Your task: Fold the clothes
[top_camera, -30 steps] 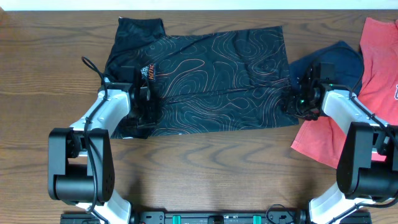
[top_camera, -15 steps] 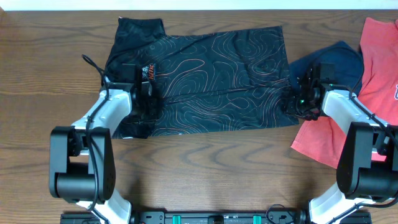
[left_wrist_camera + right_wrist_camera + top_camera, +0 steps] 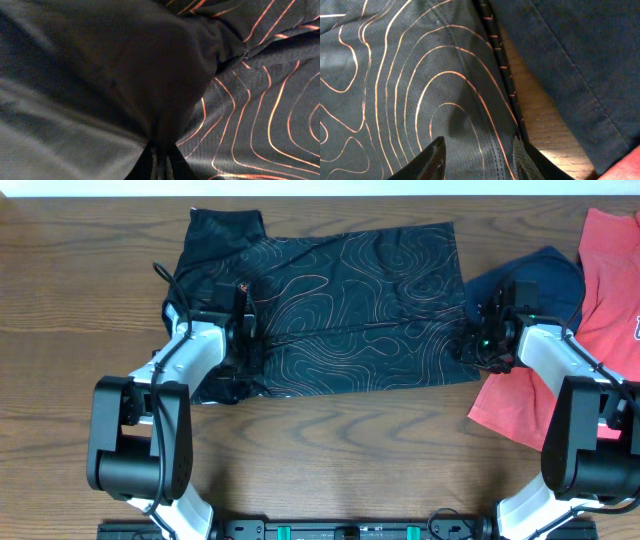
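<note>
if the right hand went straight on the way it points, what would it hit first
Probably the black jersey, just inside its hem: the right hand has its open fingers framing that cloth, though depth is unclear.

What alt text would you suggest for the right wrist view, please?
A black jersey with thin orange contour lines fills the left, its hem running down the middle. Two dark fingers stand apart over it at the bottom; to the right, past a strip of wooden table, lies a navy garment.
</note>
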